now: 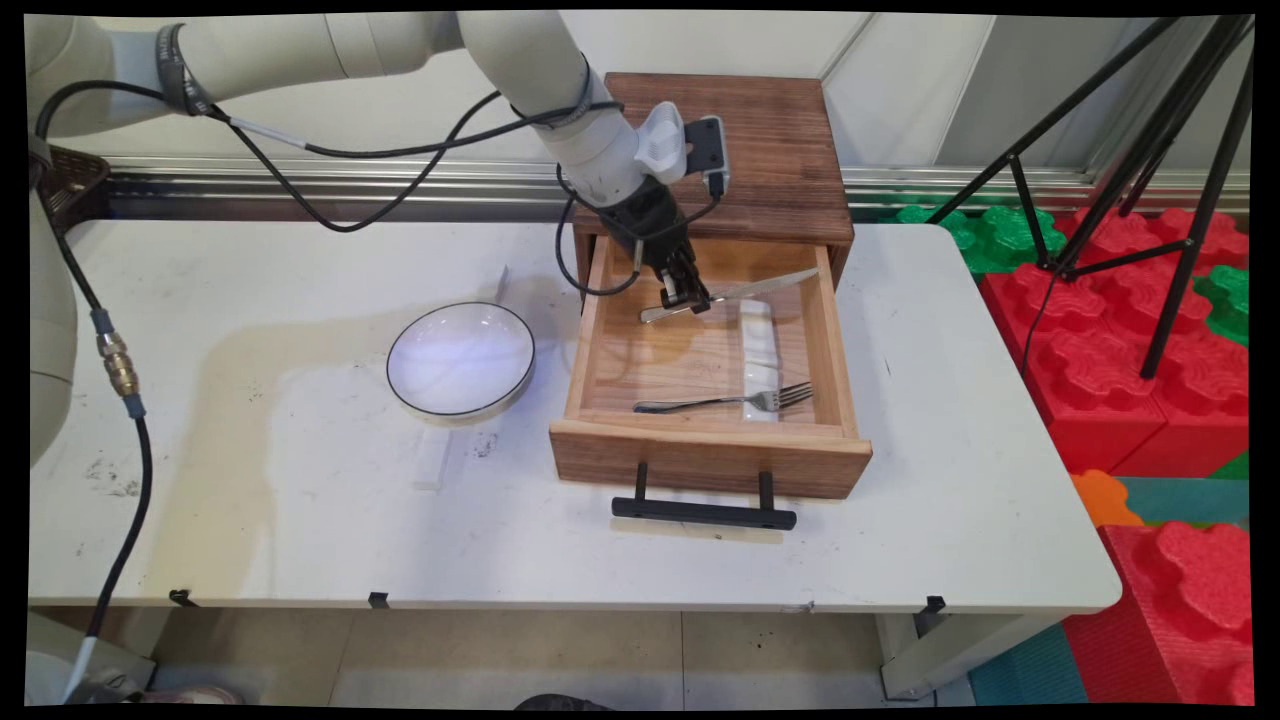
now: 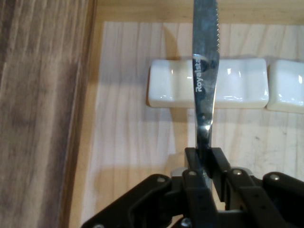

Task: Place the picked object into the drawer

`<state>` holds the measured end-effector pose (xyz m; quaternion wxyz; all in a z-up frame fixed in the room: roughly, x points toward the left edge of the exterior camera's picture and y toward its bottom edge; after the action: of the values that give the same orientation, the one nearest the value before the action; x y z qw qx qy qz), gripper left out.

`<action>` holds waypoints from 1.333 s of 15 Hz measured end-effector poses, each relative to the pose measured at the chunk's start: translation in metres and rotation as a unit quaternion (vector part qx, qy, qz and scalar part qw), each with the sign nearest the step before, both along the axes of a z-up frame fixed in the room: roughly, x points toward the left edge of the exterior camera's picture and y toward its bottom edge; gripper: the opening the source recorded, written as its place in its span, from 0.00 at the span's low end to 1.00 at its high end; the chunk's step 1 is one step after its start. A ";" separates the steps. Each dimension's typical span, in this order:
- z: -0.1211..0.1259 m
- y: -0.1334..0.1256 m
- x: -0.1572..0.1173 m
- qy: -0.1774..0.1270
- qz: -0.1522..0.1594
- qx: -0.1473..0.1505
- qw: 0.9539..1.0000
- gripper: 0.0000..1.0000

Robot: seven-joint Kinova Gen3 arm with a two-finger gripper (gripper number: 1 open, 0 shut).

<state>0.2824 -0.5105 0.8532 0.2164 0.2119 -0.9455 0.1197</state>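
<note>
White counter (image 1: 250,540) runs across the scene below a pale wall, with red and green foam blocks (image 1: 1150,330) and one black tripod (image 1: 1130,150) off its right end. One knife (image 1: 735,293) is held over the back of the open drawer (image 1: 700,455), lifted clear of the drawer floor and tilted, its serrated blade running up toward the right wall. The claw (image 1: 690,297) is clenched on the knife near its handle end; in the hand view the two fingers (image 2: 192,164) press either side of the flat steel, which carries the lettering "Royalst…". Below the blade lie two white ceramic rests (image 1: 758,355) end to end, forming a strip down the drawer's right half. One fork (image 1: 725,402) lies across the drawer near its front wall, tines resting on the nearer rest. The drawer's left half is bare wood, with open room between the claw and the left wall. One black bar handle (image 1: 703,512) projects from the drawer front. The drawer is pulled out of one dark wooden box (image 1: 760,140) at the counter's far edge. One white bowl (image 1: 461,358) with a dark rim sits just left of the drawer, apart from it. Wide bare counter extends to the left and to the near edge.
</note>
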 end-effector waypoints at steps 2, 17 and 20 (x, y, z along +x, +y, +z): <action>-0.006 -0.001 -0.001 -0.002 0.000 0.003 1.000 0.00; -0.028 -0.004 -0.008 -0.001 0.003 0.012 1.000 0.00; -0.031 -0.005 -0.008 0.000 0.004 0.012 1.000 0.00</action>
<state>0.2742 -0.5153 0.8226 0.2135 0.2183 -0.9460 0.1089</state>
